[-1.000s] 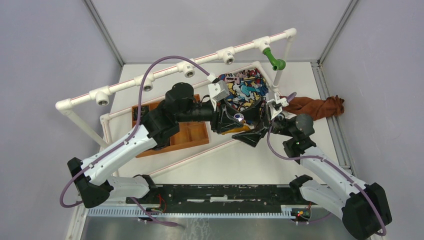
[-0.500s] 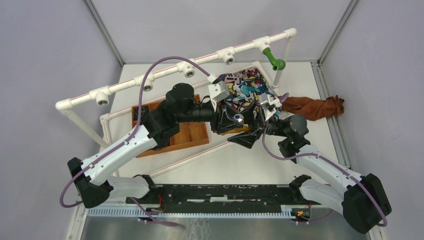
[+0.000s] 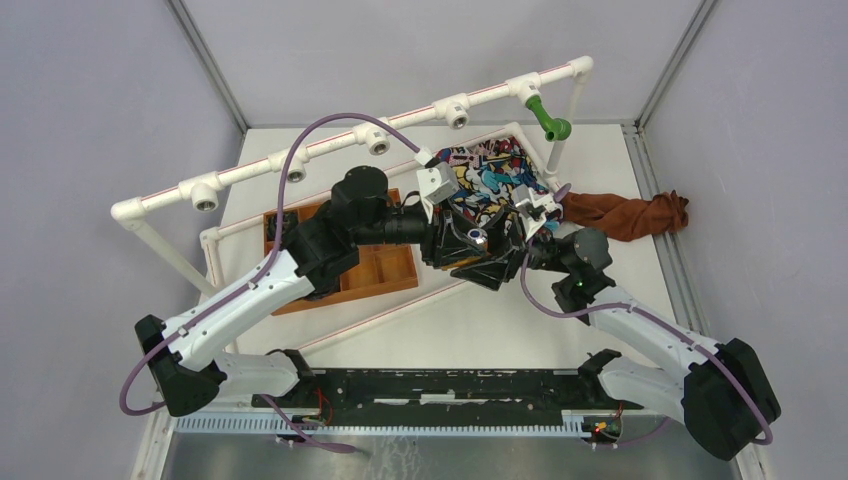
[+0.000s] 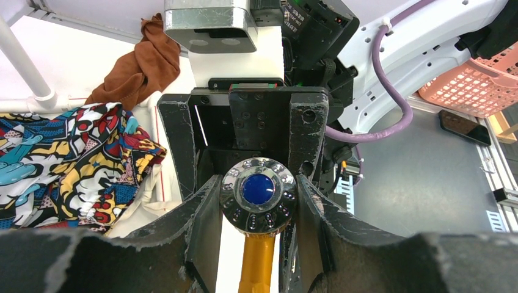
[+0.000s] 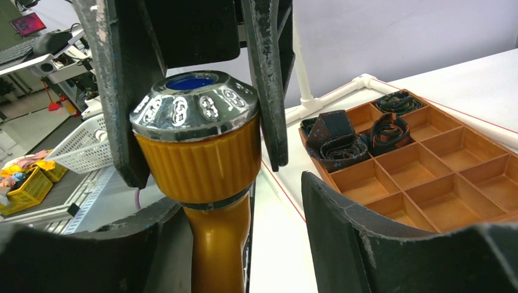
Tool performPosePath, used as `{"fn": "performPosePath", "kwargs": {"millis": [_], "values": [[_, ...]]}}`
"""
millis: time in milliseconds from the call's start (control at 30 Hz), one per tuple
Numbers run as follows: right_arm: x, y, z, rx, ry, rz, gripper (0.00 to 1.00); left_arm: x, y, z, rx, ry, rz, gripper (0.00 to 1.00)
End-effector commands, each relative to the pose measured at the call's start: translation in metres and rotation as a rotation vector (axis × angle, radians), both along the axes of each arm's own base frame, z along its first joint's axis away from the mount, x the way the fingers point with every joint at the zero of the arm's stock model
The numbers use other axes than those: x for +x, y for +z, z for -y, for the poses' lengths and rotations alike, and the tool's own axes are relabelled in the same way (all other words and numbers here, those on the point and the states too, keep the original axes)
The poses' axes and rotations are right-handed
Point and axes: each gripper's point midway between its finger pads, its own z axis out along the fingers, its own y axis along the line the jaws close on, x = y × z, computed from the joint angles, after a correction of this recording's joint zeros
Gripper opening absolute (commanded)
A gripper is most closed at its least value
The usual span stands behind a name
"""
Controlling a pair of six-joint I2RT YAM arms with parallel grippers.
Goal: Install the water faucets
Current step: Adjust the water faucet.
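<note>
At table centre in the top view, 2 grippers meet nose to nose round 1 of the 2 faucets: the orange faucet (image 3: 481, 238) sits between them, while the green faucet (image 3: 548, 120) is well apart at 1 o'clock, hanging from the far-right fitting of the pipe rail (image 3: 250, 180). Counts: 2 faucets, 2 grippers, 5 T-fittings (image 3: 375, 140) on that rail (4 w/ bare openings, 1 w/ the green one), 2 cloths, 1 tray. On the orange faucet's knob the left gripper (image 4: 257, 186) is clamped tight: in the right wrist view its fingers (image 5: 116, 91) press the chrome cap from 9 and 3 o'clock, no gap either side. Lower down, by the stem, the right gripper (image 5: 238, 204) stands part-open round the same faucet. Its finger (image 5: 366, 238) at 3 o'clock is clear of the stem w/ white table (image 5: 275, 244) showing between; the one at 9 o'clock is just beside the stem, contact can't be told, so it grips nothing. Looks of the orange one: ribbed orange-yellow knob, chrome cap w/ a ring of small embossed marks, blue disc in the middle, smooth orange-yellow stem below; spout hidden. Green one: bent green body, round end pointing down-right. From the grippers, a patterned cloth (image 3: 490, 180) lies at 12 o'clock, a brown cloth (image 3: 630, 215) at 3 o'clock, and a wooden tray (image 3: 385, 270) at 9 o'clock under the left arm, w/ dark rolled strips (image 5: 342, 146) in its far cells.
</note>
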Motion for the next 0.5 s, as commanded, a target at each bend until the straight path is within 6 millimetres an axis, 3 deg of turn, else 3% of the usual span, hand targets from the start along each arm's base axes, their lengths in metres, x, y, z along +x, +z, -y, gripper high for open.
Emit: {"fn": "performPosePath", "kwargs": {"millis": [0, 267, 367, 467], "values": [[-0.0072, 0.0303, -0.0019, 0.056, 0.029, 0.081, 0.63, 0.0001, 0.0183, 0.0014, -0.047, -0.015, 0.078, 0.02], [-0.0136, 0.0354, -0.0031, 0.064, 0.052, 0.097, 0.69, 0.0012, 0.0184, 0.0001, -0.044, -0.005, 0.082, 0.02], [-0.013, 0.035, -0.003, 0.064, 0.049, 0.092, 0.62, 0.0013, 0.018, -0.0006, -0.042, -0.003, 0.083, 0.02], [-0.0139, 0.0346, -0.0032, 0.065, 0.053, 0.089, 0.46, 0.0011, 0.0188, -0.0018, -0.042, 0.0, 0.088, 0.02]]}}
